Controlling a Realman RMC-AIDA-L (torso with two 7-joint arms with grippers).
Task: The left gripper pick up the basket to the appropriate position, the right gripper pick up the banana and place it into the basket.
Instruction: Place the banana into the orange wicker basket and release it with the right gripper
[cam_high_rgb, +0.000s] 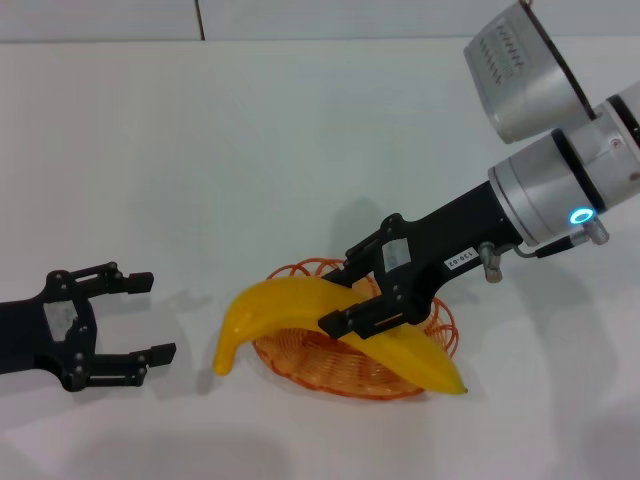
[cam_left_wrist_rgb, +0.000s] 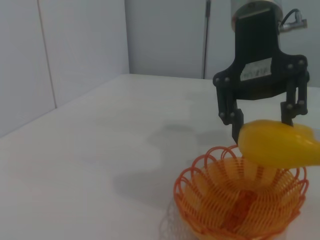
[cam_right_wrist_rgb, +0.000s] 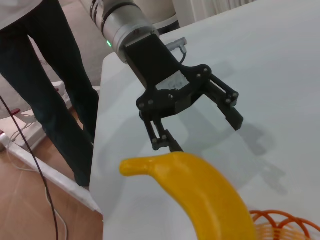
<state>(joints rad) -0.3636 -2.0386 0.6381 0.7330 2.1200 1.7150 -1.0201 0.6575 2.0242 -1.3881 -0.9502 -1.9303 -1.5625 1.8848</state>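
So the white surface (cam_high_rgb: 200, 150) takes up pretty much everything here, and the orange wire basket (cam_high_rgb: 300, 365) sits on it, which makes it a handy landmark for the rest.

The right arm, silver and black, reaches in from the far right of the basket, with a blue ring lit on its silver wrist section. The right tool (cam_high_rgb: 350, 290) is right above the basket, fingers closed around the middle of the banana (cam_high_rgb: 270, 310). The left wrist view shows it nicely: a black finger on each side of the yellow fruit, which hangs just over the basket rim (cam_left_wrist_rgb: 200, 165). From the head view the banana lies across the basket, one end poking out past the rim on the robot's left and the pointed end sticking out over the near right edge. Whether the banana touches the wire yet, I honestly can't tell.

The left tool (cam_high_rgb: 140, 315) is off to the left of the basket, well apart from it, fingers spread wide with nothing between them. The right wrist view confirms this, both black fingers (cam_right_wrist_rgb: 232, 112) splayed out over bare surface, green light on the arm behind.

Beyond the surface's edge in that same view there's a person's legs in dark trousers (cam_right_wrist_rgb: 45, 85) on a wooden floor.
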